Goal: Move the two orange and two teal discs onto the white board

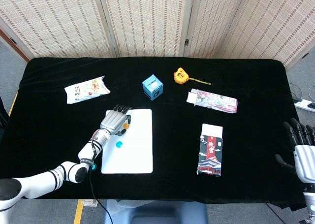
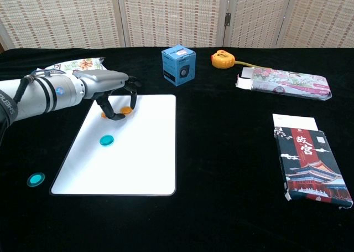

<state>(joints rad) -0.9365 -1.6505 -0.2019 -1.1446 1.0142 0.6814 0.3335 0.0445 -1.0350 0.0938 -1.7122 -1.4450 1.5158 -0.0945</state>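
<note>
While the left hand (image 2: 113, 94) hangs over the top left corner of the white board (image 2: 144, 152), its fingers are curled down around an orange disc (image 2: 126, 109), though I can't tell if it's actually gripped. Another orange disc (image 2: 103, 115) peeks out just beside it, a teal disc (image 2: 106, 140) sits mid-board, and another teal disc (image 2: 35, 179) lies on the black table (image 2: 221, 169) off the board's lower left. Over at the table's right edge, the right hand (image 1: 302, 152) has fingers spread, holding nothing.
</note>
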